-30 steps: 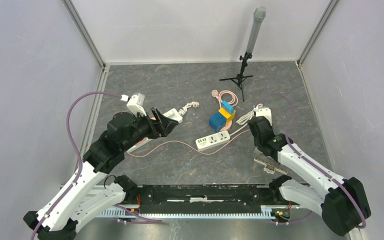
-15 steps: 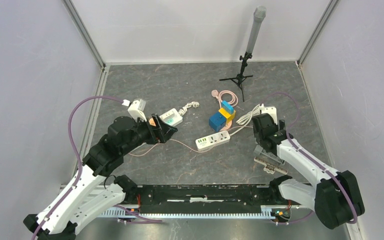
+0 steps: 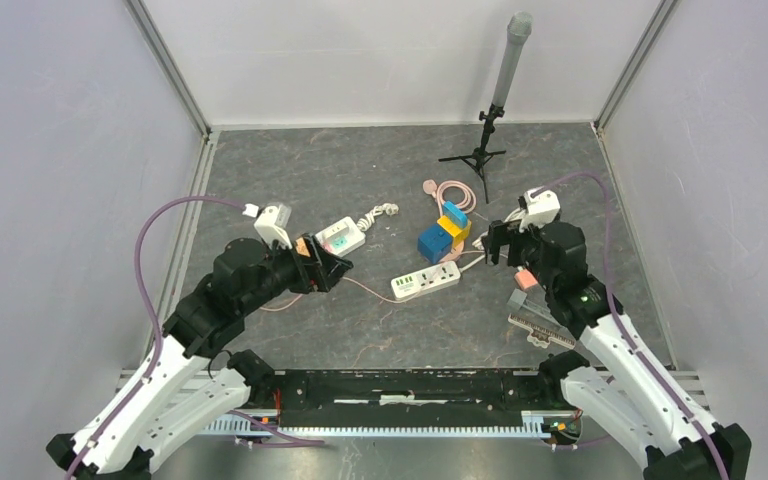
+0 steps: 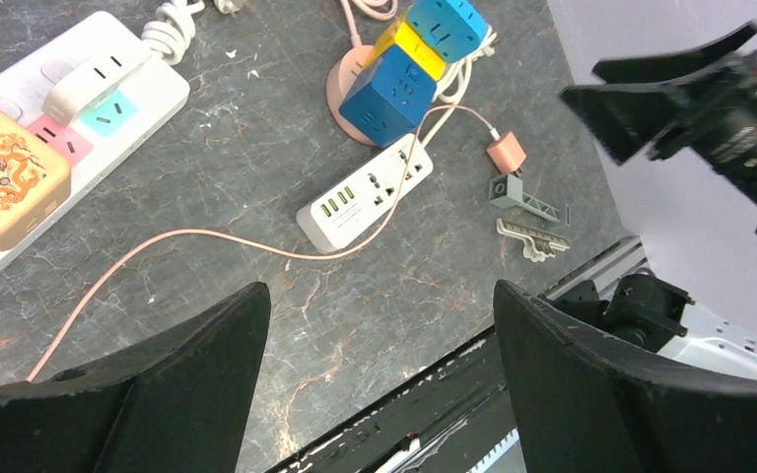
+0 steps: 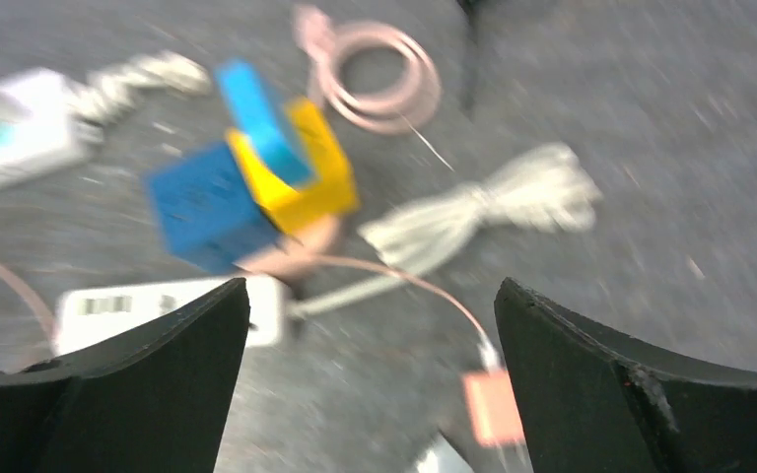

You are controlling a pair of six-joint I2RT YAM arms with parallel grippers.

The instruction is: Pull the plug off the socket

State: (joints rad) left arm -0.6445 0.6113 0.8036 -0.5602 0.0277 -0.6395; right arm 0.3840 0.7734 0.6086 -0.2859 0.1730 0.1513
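Observation:
The pink plug [image 3: 525, 279] lies loose on the table on its thin pink cable, in no socket, just right of the white socket strip [image 3: 425, 281]. My right gripper [image 3: 495, 247] hovers above it, open and empty; in the blurred right wrist view the pink plug [image 5: 493, 406] sits low between the fingers, apart from them, and the socket strip [image 5: 172, 307] is at the left. My left gripper [image 3: 325, 262] is open and empty, raised over the left of the table. Its wrist view shows the socket strip [image 4: 365, 195] and the pink plug [image 4: 505, 153].
A larger white power strip [image 3: 340, 236] with a gold adapter [image 4: 5, 182] lies by the left gripper. Blue and yellow cube sockets [image 3: 443, 232], a coiled pink cable [image 3: 453, 192], a bundled white cord [image 3: 495, 232], a tripod [image 3: 480, 150] and grey comb-like parts [image 3: 538, 328] are nearby.
My right gripper has opened wide and lifted back, leaving the pink plug lying on the table. The left arm has drawn slightly toward the near edge.

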